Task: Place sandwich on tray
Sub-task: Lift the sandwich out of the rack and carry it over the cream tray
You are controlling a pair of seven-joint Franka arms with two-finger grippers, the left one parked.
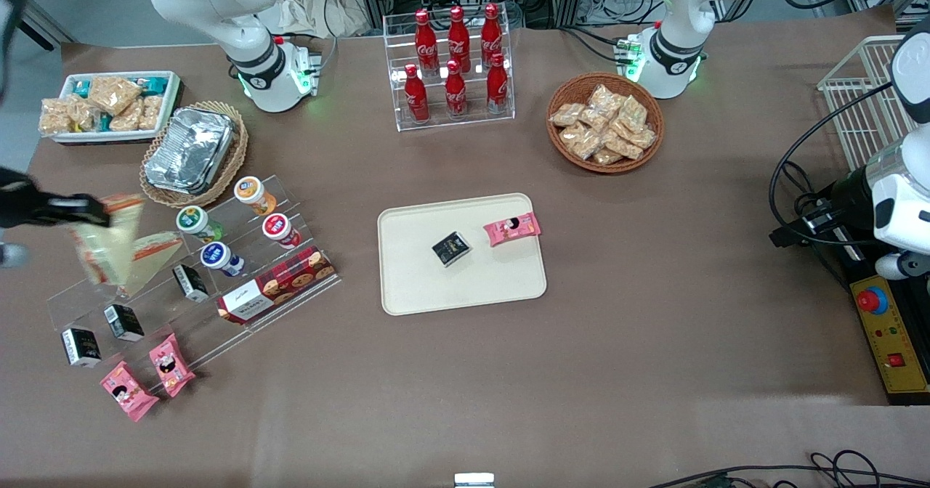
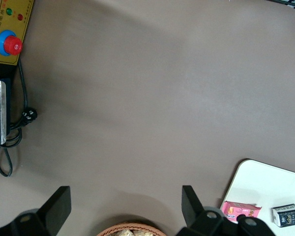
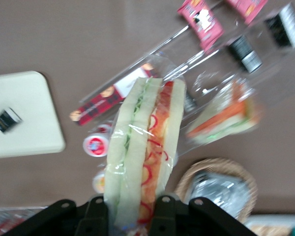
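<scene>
A: Status of the right arm's black two-finger gripper [image 3: 129, 212]?

B: Clamped on the clear-wrapped triangular sandwich with pale cream bread faces [image 3: 143, 152]. The wrist view shows a finger on each bread face, red-orange and white filling between, green along one layer. Judgement: squeezing across the flat faces spreads load on soft bread and keeps the film from slipping

A: Where is it over the table?

B: Lifted, at the working arm's end. In the front view the gripper [image 1: 91, 210] carries the sandwich [image 1: 102, 245] above the clear acrylic stepped display rack [image 1: 240, 292]. The wedge hangs below the fingers and looks blurred, so its exact tilt I cannot tell

A: Second wedge?

B: Yes, a narrower wrapped wedge with an orange stripe [image 1: 156, 248] lies on the rack, just beside the held one. Not our item

A: Target?

B: The large flat cream-beige plastic tray with rounded corners [image 1: 414, 285], mid-table, well apart from the gripper. On it: a small black box [image 1: 451, 248] and a pink snack packet [image 1: 512, 228]. The bare part of the tray nearest the front camera looks the safest drop zone

A: Progress?

B: Judged as grasp made and lift under way; the carry to the tray not yet done. Risk: the thin wrap sliding in the grip
</scene>
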